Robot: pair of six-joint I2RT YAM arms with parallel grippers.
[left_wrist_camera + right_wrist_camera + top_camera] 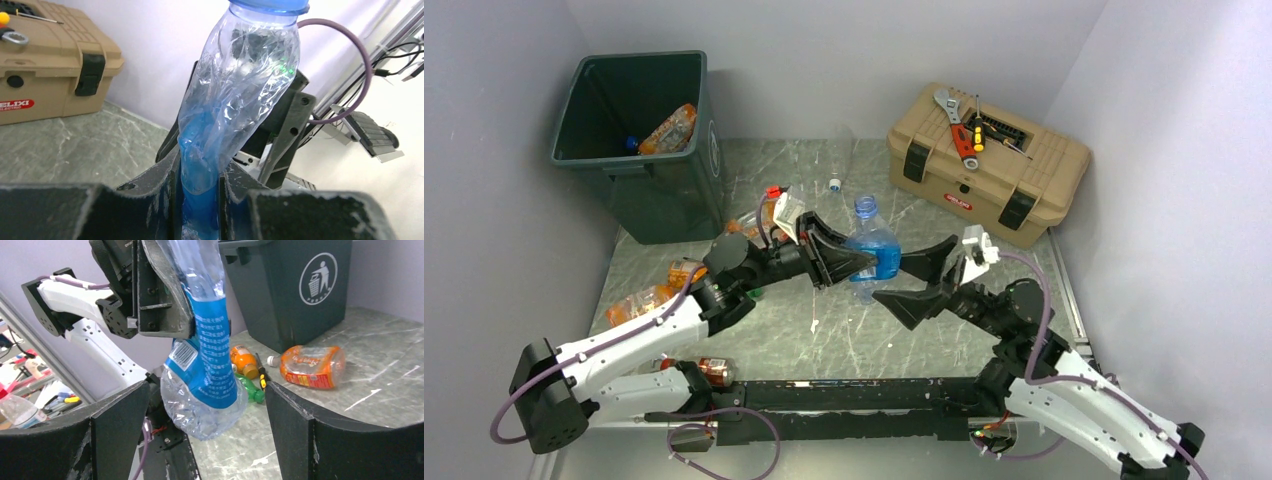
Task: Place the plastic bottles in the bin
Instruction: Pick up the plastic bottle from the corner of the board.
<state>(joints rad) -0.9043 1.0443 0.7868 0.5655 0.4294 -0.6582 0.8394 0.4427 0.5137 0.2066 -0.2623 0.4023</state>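
blue-labelled plastic bottle [874, 250] is clenched mid-body in the left jaws, hanging clear of the desk [854, 340] and crushed flat at the grip. right jaws are spread wide either side of its base, touching nothing. my take: back the right arm straight out first, then swing left to the bin [574, 105] at far left. get inside the rim before letting go; the squashed plastic could slip.

Plain pale grey walls [844, 60] enclose a grey-green marbled tabletop [844, 345] on three sides.
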